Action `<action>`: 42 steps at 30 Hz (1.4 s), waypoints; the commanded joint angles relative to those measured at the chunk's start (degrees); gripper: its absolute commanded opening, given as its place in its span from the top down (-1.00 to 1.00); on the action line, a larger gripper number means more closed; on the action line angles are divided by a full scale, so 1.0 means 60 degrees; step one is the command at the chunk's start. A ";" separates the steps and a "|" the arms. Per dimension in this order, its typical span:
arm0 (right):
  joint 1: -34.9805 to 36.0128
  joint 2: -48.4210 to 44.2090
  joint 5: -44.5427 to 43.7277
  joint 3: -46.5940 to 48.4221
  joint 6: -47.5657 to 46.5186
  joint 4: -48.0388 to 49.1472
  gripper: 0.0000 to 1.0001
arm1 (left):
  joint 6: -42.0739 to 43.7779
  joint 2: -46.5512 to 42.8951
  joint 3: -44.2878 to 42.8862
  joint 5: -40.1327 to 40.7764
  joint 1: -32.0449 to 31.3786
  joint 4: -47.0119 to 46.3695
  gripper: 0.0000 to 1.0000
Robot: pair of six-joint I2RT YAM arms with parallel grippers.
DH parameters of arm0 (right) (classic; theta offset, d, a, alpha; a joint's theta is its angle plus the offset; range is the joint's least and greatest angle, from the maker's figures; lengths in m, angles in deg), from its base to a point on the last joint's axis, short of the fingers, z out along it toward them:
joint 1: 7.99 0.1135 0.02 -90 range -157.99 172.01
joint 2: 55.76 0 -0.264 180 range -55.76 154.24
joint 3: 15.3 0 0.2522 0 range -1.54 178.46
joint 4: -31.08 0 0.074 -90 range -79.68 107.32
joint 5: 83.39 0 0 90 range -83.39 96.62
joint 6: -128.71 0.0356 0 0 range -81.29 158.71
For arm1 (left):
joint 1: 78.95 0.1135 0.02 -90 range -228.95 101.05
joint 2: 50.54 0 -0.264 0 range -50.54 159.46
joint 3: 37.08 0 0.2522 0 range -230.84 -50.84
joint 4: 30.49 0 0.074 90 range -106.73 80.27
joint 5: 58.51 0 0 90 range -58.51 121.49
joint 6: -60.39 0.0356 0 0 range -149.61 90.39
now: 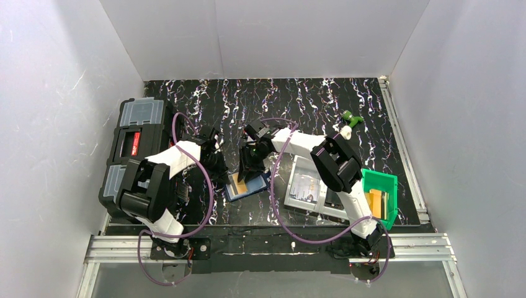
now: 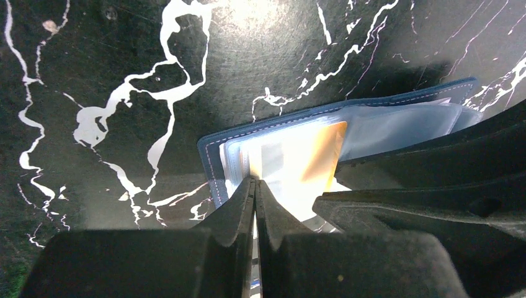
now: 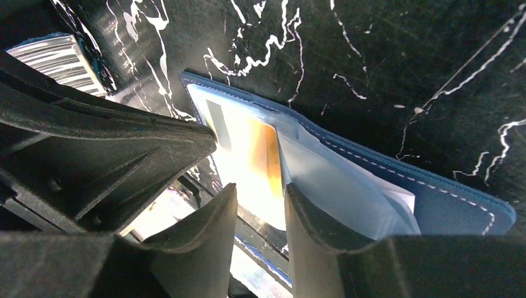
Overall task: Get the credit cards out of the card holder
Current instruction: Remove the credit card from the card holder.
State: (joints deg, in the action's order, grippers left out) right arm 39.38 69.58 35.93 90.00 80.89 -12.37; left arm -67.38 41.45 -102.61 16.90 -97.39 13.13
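The navy card holder [image 1: 255, 186] lies open on the black marbled table, its pale clear sleeves [image 2: 397, 127] facing up. A gold-tan credit card [image 2: 316, 155] sits in the left sleeve under strong glare. My left gripper [image 2: 255, 181] is shut, and its tips touch the near left edge of that sleeve. I cannot tell if anything is pinched between them. My right gripper [image 3: 259, 189] is open and hovers over the card [image 3: 260, 155], one finger on each side of its near edge. The right finger [image 3: 298, 205] rests against the raised clear sleeve. The holder's navy cover [image 3: 446, 198] stretches away to the right.
A black toolbox [image 1: 133, 155] stands at the left edge. A white tray [image 1: 307, 186] lies right of the holder, and a green bin [image 1: 381, 195] with yellow items beyond it. A small green and white object [image 1: 350, 121] sits further back. The two arms crowd together over the holder.
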 commanded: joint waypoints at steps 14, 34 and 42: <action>-0.0382 0.0248 0.2070 -0.1402 0.1167 0.2433 0.18 | -0.0896 0.0843 0.0492 0.0346 -0.0412 -0.0274 1.00; -0.0516 -0.0247 0.3410 -0.2065 0.2383 0.5233 0.44 | -0.0946 0.0687 0.0881 0.0488 -0.0400 -0.0344 1.00; -0.0453 -0.0079 0.3454 -0.1943 0.2448 0.5262 0.56 | -0.0758 0.0518 0.0842 0.0089 -0.0408 -0.0568 1.00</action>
State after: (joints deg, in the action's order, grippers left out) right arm 34.40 69.69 53.74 76.13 91.48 11.19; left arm -73.31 41.48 -101.18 15.64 -97.86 10.11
